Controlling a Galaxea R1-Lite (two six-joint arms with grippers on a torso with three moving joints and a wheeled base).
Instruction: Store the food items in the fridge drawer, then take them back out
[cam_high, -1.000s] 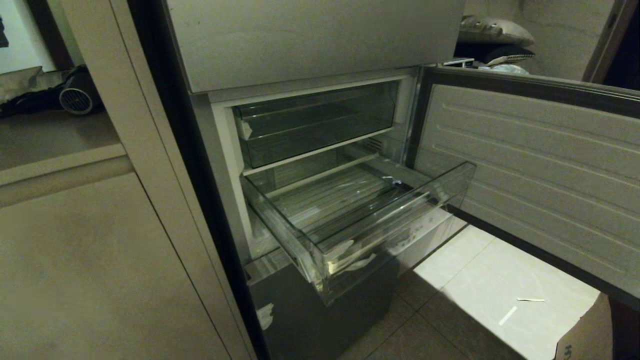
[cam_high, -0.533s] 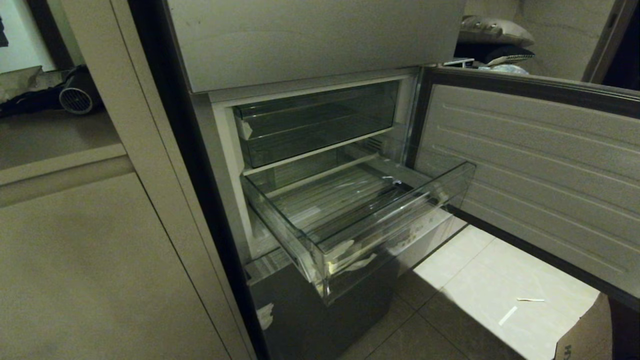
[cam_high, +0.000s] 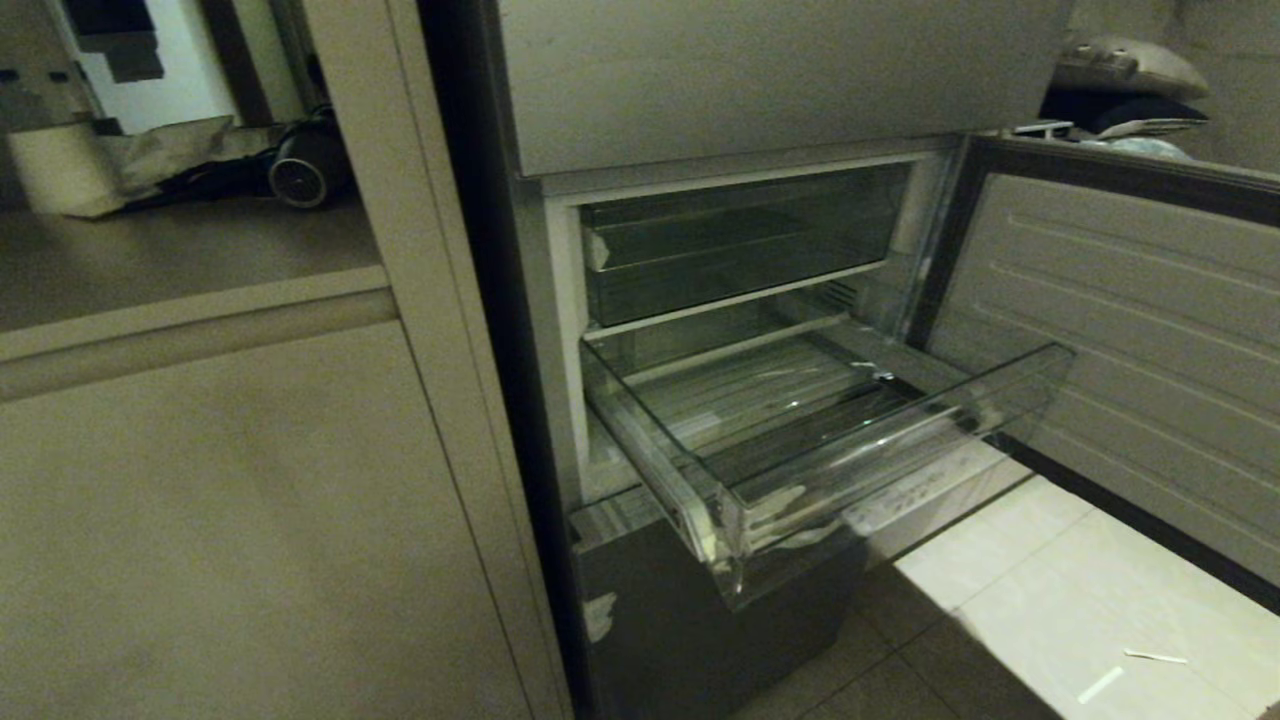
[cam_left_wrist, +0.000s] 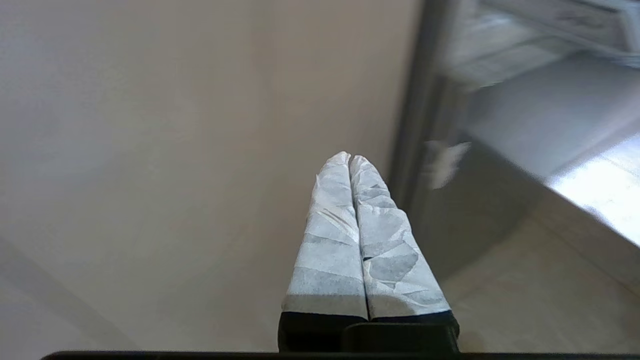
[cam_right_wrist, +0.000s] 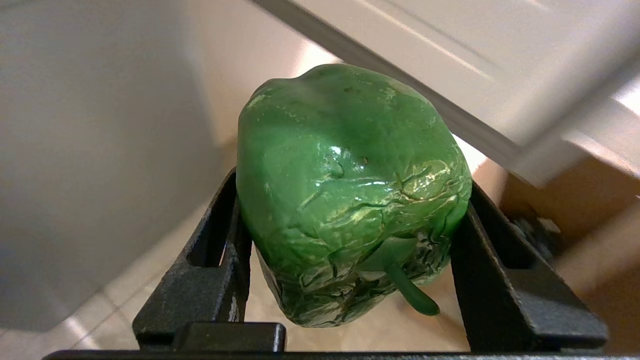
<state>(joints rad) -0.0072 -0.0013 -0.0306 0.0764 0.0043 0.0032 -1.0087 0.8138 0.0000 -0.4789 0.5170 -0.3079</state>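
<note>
Green pepper, the food item, sits pinched between the two black fingers of my right gripper, stem toward the wrist, glossy wrinkled skin facing outward. In the right wrist view I read a pale tiled floor beneath it and a white panel edge crossing at about 1 o'clock; the gripper itself does not appear in the head view. My left gripper hangs parked beside the cabinet side, its taped fingers pressed together on nothing.

The fridge drawer stands pulled out, nothing visible on its ribbed floor, white tape scraps at its front corner near 6 o'clock of the drawer. A shorter clear compartment lies above it at 12 o'clock, and the open door panel stands at 3 o'clock.

Risks, as I judge them: the pepper's slick, rounded skin may slip from the grip if I swing the arm fast; its bulk hides the fingertips, so I may clip the thick front lip or the door panel on the way in; releasing too high could let it roll along the ribs toward the rear.
</note>
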